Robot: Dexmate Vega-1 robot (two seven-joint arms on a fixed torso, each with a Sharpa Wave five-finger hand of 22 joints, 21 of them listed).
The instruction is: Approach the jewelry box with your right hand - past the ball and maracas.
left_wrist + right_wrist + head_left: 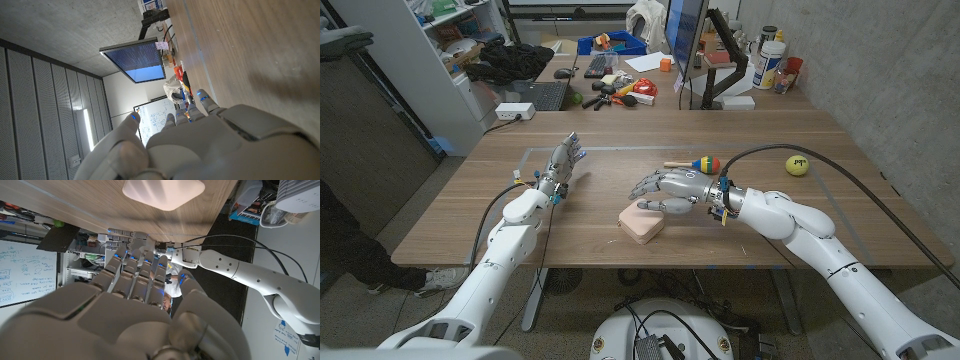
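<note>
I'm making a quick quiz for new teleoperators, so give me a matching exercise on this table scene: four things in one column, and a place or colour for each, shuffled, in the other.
Things:
1. jewelry box
2. ball
3. maraca
4. right robot hand

Descriptions:
A. yellow-green, far over on the robot's right side of the table
B. pale pink, near the table's front edge
C. multicoloured head on a wooden handle, lying behind the right wrist
D. fingers spread, just above and behind the pink box

Pairs: 1-B, 2-A, 3-C, 4-D
</note>
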